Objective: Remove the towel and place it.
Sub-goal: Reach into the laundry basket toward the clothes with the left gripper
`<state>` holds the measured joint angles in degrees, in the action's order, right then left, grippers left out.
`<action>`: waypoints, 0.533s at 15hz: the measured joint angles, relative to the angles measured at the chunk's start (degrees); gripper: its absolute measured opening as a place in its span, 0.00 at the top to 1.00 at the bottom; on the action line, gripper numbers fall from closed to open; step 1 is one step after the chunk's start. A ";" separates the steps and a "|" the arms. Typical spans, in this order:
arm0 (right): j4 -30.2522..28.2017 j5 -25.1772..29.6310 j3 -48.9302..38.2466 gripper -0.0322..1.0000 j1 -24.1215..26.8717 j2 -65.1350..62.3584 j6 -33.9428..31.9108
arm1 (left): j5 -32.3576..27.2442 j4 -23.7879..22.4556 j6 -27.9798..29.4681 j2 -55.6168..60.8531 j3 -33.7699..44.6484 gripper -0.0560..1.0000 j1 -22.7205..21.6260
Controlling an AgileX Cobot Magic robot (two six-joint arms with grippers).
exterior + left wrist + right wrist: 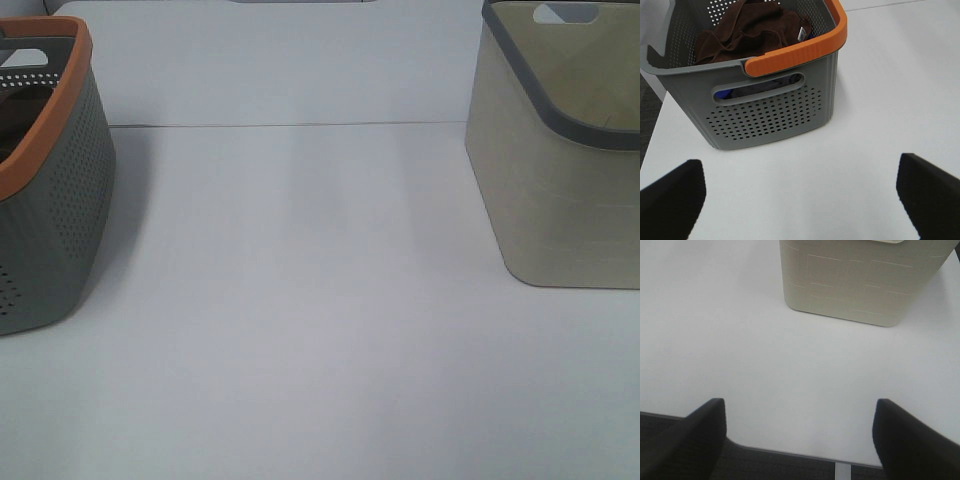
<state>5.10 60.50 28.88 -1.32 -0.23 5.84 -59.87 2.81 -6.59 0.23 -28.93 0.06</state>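
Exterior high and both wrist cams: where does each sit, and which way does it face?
Exterior high: mounted high, looking down on the table, grey basket at left, beige basket at right; no arm shows.
Left wrist: on the left arm, facing the grey basket with the towel inside; open left gripper frames the view.
Right wrist: on the right arm, facing the beige basket; open right gripper shows.
Shared: exterior high shares each basket with that side's wrist view.

You have a white table (300, 340). On it stand a grey perforated basket (55, 220) left and a beige basket (560, 200) right, well apart.
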 joint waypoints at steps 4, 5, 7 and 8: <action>0.00 0.00 0.00 0.29 0.00 0.00 0.00 | 0.00 0.00 0.00 0.00 0.00 0.01 0.00; 0.00 0.00 0.00 0.29 0.00 0.00 0.00 | 0.00 0.00 0.00 0.00 0.00 0.01 0.00; 0.00 0.00 0.00 0.29 0.00 0.00 0.00 | 0.00 0.00 0.00 0.00 0.00 0.01 0.00; 0.00 0.00 0.00 0.29 0.00 0.00 0.00 | 0.00 0.00 0.00 0.00 0.00 0.01 0.00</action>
<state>5.10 60.50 28.88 -1.32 -0.23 5.84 -59.87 2.81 -6.59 0.23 -28.93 0.06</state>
